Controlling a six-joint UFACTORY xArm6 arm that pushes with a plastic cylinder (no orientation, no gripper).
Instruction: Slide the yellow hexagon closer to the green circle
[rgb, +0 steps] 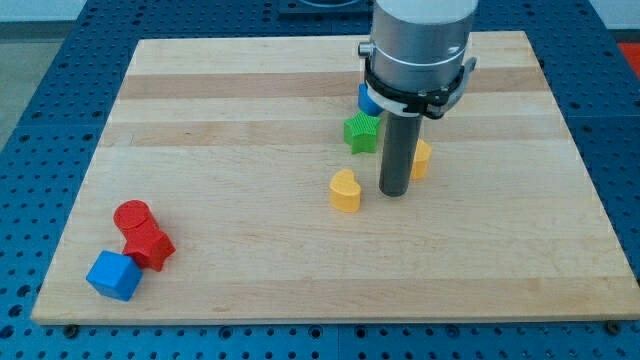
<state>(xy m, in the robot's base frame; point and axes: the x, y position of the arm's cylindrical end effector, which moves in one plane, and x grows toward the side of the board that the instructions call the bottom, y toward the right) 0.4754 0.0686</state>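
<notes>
Item: tool, a bare rod with nothing to open or hold; my tip (395, 192) rests just left of yellow hexagon (423, 158), partly hidden behind the rod. Green circle not visible – only green star (362, 132). Advice: confirm target before pushing squarely. Desk (230, 130): pale wood, yellow heart (345, 191) near tip – blue pegboard surrounds

My rod hides part of a yellow block (423, 158) and a blue block (367, 98); shapes unclear.
</notes>
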